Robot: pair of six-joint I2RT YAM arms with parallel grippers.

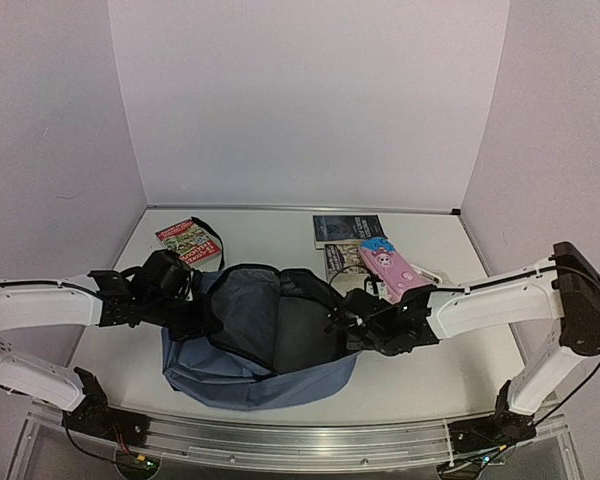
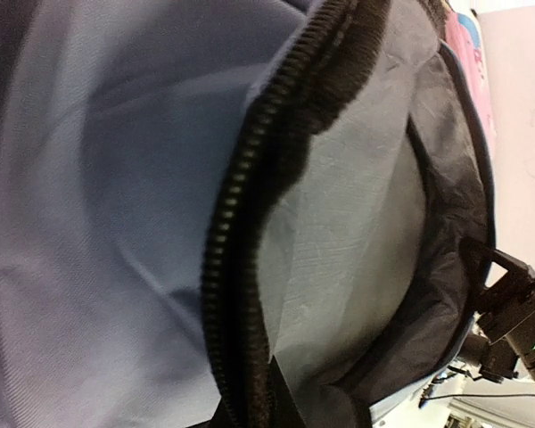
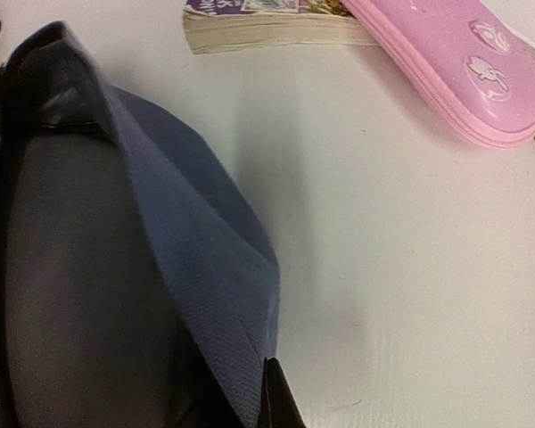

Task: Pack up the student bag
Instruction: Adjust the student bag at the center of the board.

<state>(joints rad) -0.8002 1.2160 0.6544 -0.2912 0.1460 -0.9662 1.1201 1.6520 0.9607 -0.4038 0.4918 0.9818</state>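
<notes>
A rounded, slate-blue fabric student bag [image 1: 260, 350] lies on the smooth white worktop [image 1: 270, 232]. Its mouth is spread wide and dull grey lining is shown. Its coarse black zip edge is pinched by the closed left fingers [image 2: 278, 406], and its soft right rim by the closed right fingers [image 3: 279, 406]. Nothing is seen inside, so packing seems not yet begun. Beyond the bag a glossy pink pencil case [image 1: 393, 268], a red-covered book [image 1: 188, 240] and a dark book [image 1: 348, 229] are left unpacked.

This looks like a robotics lab test cell. A white table [image 1: 270, 235] is boxed in by plain white panels [image 1: 300, 100] on the left, far and right sides. An aluminium rail [image 1: 310, 437] along the near edge carries two bolted arm bases [image 1: 100, 415], with loose cables [image 1: 130, 455] beneath.
</notes>
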